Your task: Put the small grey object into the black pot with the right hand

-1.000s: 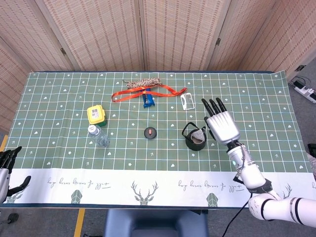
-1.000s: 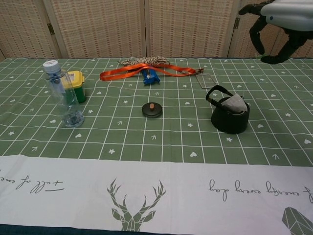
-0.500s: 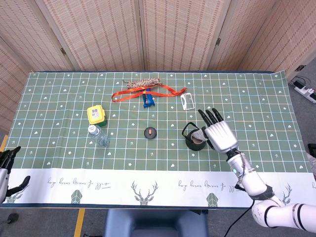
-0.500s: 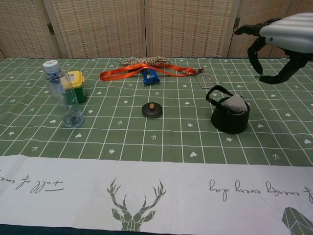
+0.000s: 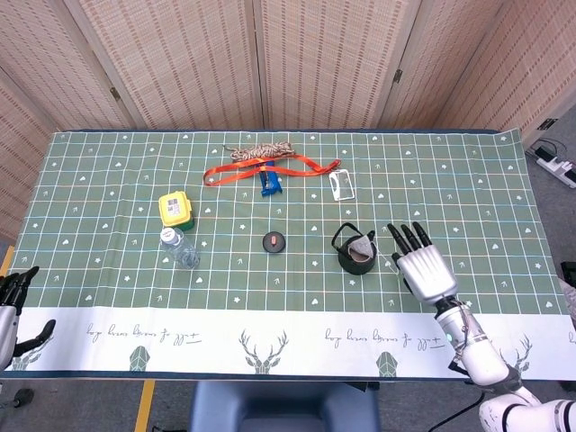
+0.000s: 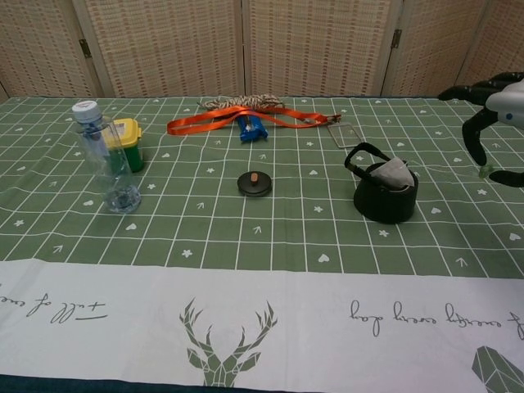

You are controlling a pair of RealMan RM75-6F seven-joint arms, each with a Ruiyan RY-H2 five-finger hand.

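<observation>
While the small grey object point(image 6: 395, 172) sits in the mouth of the black pot point(image 6: 385, 196), its pale top showing above the rim, the right hand point(image 5: 424, 268) hovers over the green checked tablecloth point(image 5: 108, 261) to the right of the pot, apart from it, holding a small see-through object between its fingertips. From the chest view the dark fingers and part of the pale back of that hand show at the right edge. The pot's looped handle point(image 6: 360, 155) stands up on its left side. Down at the lower left corner of the head view, the left hand point(image 5: 14, 301) hangs off the table's edge with its fingers apart and empty. Elsewhere on the cloth lie a clear water bottle point(image 6: 104, 158), a yellow-lidded green box point(image 6: 127, 141), a small round black disc point(image 6: 255, 183), an orange strap point(image 6: 237, 120), a coil of rope point(image 6: 243, 102) and a blue item point(image 6: 252, 130).
</observation>
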